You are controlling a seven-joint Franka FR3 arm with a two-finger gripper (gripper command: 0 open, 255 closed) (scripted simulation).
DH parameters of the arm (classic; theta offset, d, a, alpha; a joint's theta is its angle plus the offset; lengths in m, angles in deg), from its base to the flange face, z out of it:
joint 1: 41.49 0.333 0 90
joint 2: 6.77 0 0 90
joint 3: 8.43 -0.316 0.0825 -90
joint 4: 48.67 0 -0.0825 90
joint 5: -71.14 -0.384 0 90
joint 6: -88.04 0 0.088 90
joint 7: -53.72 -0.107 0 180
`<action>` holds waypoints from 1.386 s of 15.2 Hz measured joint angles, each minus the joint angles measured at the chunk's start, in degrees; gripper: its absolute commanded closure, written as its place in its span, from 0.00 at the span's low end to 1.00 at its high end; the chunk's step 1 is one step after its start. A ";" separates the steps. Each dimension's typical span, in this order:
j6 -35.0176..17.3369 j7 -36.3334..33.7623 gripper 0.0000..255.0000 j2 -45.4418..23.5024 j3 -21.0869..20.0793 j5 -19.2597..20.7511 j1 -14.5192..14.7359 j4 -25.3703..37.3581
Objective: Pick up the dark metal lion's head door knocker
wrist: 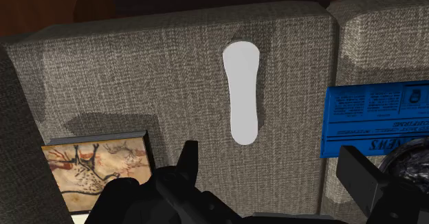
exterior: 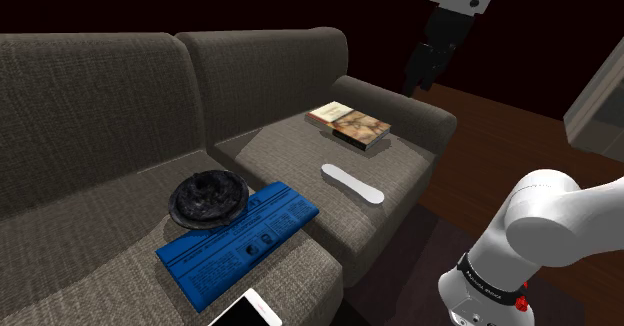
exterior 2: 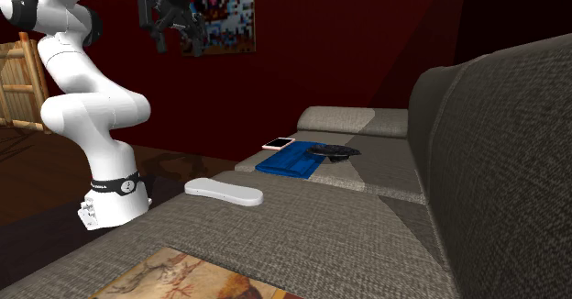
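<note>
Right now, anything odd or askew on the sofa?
The dark door knocker lies partly on top of a blue booklet instead of flat on the sofa. A white phone sits right at the seat's front edge. Nothing looks spilled or damaged.

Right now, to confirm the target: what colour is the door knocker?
The door knocker is glossy black; shoulder view shows it best.

White arm (exterior 2: 87, 105) with dark joints, all-black tool (exterior 2: 177, 42).
The arm is built of smooth, rounded white links, thick and tube-like, with darker seams where they meet. A black band (exterior: 488, 277) with small pale markings and red spots rings its foot, above a white base. The tool is blocky and matte, ending in two angular black fingers (wrist: 361, 171).
</note>
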 measured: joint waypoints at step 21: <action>-27.23 -17.46 0.00 -27.84 -16.26 -5.94 1.57 2.03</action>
